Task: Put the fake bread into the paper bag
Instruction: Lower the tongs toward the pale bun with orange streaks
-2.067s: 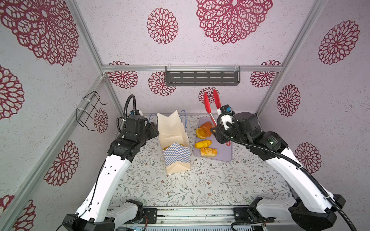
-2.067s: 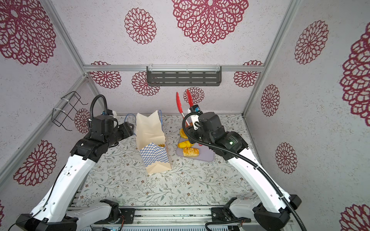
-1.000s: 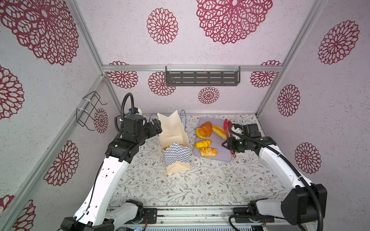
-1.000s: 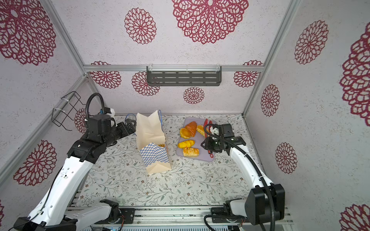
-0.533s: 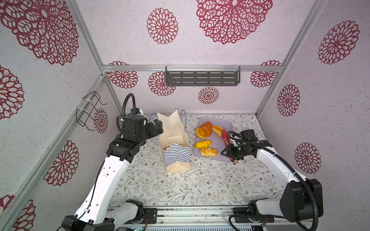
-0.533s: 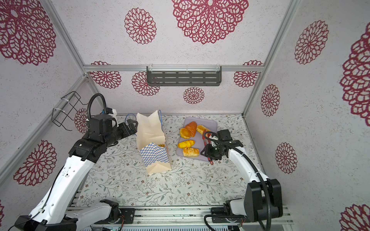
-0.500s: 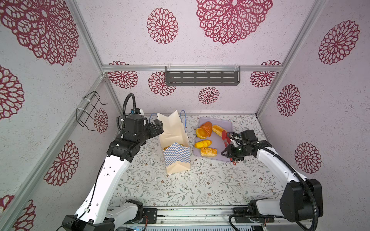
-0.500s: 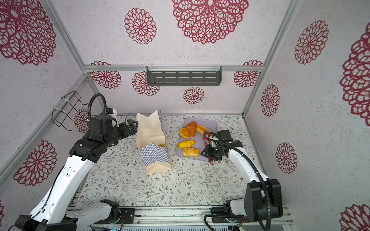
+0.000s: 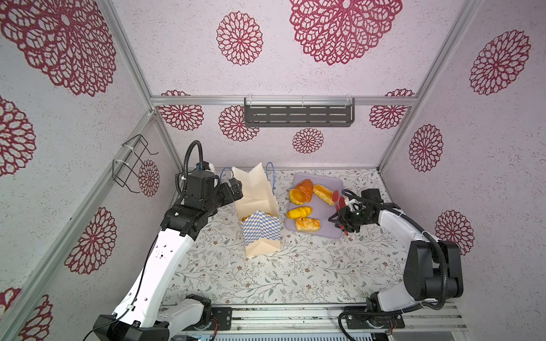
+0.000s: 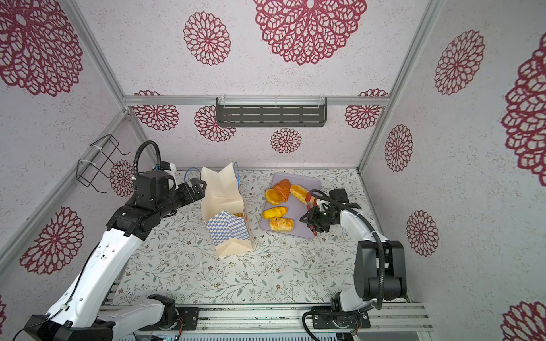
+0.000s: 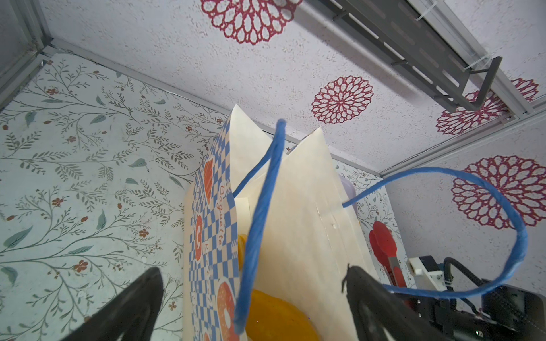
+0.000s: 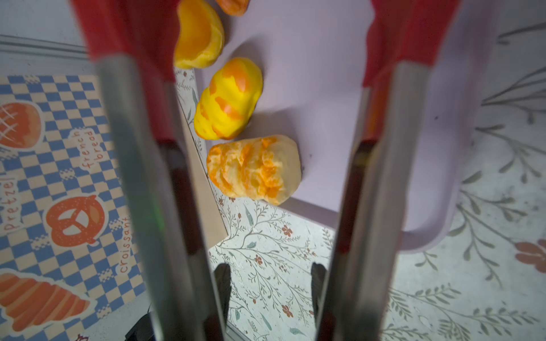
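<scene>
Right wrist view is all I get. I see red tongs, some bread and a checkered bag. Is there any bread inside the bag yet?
Observer: Yes. The left wrist view looks into the bag, and a yellow bread lies inside.
Operator: How many are left for my tongs?
Observer: Five loaves lie on the tray in both top views.
Operator: What's the other arm doing?
Observer: The left gripper is open at the bag's top edge, by a blue handle.
</scene>
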`<state>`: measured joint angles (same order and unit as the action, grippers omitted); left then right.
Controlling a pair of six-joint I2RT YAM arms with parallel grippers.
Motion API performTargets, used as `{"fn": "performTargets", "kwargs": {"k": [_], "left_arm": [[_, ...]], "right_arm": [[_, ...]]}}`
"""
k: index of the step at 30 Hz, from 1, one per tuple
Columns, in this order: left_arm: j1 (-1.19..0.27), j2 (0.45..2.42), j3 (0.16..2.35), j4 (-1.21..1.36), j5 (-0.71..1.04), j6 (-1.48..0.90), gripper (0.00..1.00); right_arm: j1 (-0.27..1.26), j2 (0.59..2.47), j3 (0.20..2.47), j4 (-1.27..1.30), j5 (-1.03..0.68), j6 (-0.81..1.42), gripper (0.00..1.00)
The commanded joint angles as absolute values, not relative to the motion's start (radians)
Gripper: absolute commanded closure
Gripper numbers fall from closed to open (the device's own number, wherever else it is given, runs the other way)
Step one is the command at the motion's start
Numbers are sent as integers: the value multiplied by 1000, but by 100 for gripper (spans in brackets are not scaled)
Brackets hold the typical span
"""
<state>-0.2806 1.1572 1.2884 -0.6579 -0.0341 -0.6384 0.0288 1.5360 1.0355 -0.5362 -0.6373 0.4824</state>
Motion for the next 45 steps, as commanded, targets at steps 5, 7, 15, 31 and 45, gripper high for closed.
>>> {"fn": "performTargets", "kwargs": {"k": [5,7,15,31,45], "left_arm": [[-276,1144,1273,-617,-27,-638,0],[-274,1146,1274,-615,-27,-636,0],[-271,1149,1291,-615,-27,-628,0],[-270,1146,1287,-609,-20,-641,0],[-270,1143,1280,-609,-25,-647,0]], "right_arm": [[10,1552,1068,-501,-700,485,52],[20,1535,1048,-512,-699,478,52],[69,1390,951,-614,-693,449,49],[244,1350,881,-691,-679,432,46],[298,1393,831,-637,-699,444,45]]}}
